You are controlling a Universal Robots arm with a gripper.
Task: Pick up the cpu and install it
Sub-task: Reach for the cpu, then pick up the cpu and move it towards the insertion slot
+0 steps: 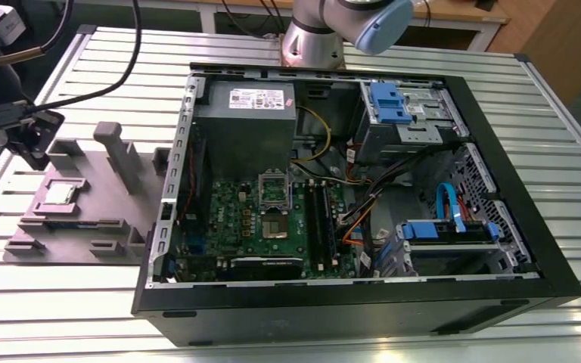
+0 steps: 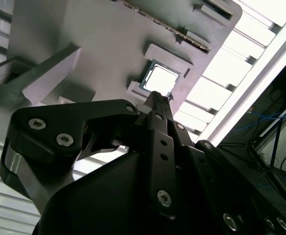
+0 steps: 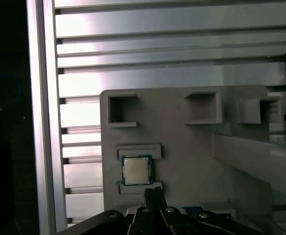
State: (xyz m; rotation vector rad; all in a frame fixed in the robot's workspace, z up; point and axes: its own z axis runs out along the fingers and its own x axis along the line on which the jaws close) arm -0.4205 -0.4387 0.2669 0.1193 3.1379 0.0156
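Black and jointed, the end effector (image 3: pixel 153 192) is seen in both wrist views with its two thin fingers drawn fully together, and nothing is held between them (image 2: pixel 158 96). Its tip is held well above the block near one edge of the cpu (image 3: pixel 137 170); it does not touch the chip. The cpu, silvery on top with a thin blue border, is laid flat in a shallow recess of a grey fixture block (image 3: pixel 191 147), framed by two low raised tabs on opposite sides. Several open-sided pockets and upright posts are moulded into the same block. In the exterior view the block (image 1: pixel 99 219) is set on a slatted aluminium table (image 1: pixel 69 302) at the exterior view's left, with the cpu (image 1: pixel 58 193) near its outer end and the end effector (image 1: pixel 36 147) held above that end. Just beside the block, to the exterior view's right, an open computer case (image 1: pixel 553 287) is laid on its side, and a green motherboard (image 1: pixel 235 219) with a dark, metal-framed socket (image 1: pixel 273 189) is exposed inside, well apart from the cpu.
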